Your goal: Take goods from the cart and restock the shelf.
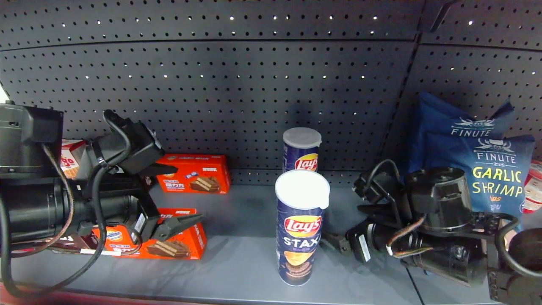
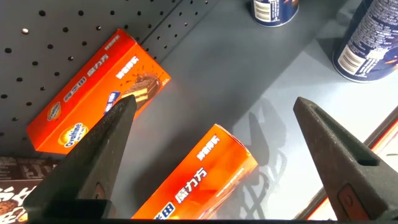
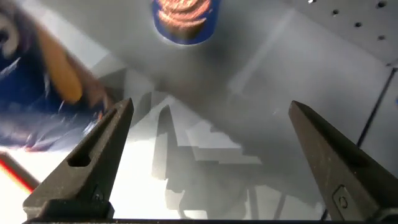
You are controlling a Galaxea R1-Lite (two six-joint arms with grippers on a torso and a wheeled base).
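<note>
Standing near the front edge of the shelf (image 1: 237,212) is the front can (image 1: 302,228), a tall blue tube of stacked crisps with a pale flat lid, upright and between the two arms. A rear can (image 1: 301,148) of the same kind stands behind it against the perforated back panel (image 1: 211,84).

Neither arm has hold of anything. The left gripper (image 2: 214,102) hangs over the orange boxes (image 1: 194,173) with its jaws spread wide and nothing between them. The right gripper (image 3: 211,106) sits low by the can's right side, near the blue snack bags (image 1: 478,169), jaws likewise parted and empty. In the right wrist view a smeared blue and yellow shape off to one side is probably the front can, though I couldn't swear to it.

As for handling, I'd reckon the can is light, with a stiff cardboard wall that would dent under a hard squeeze. Its glossy wrap looks slippery. Being tall on a narrow base, it should tip easily if nudged near the top. The sensible hold seems to be across the round body about halfway up, pads on opposite sides. The lid is likely thin plastic that could pop off, so I'd keep clear of it. What's inside breaks easily, so it wants setting down gently, not dropping.
</note>
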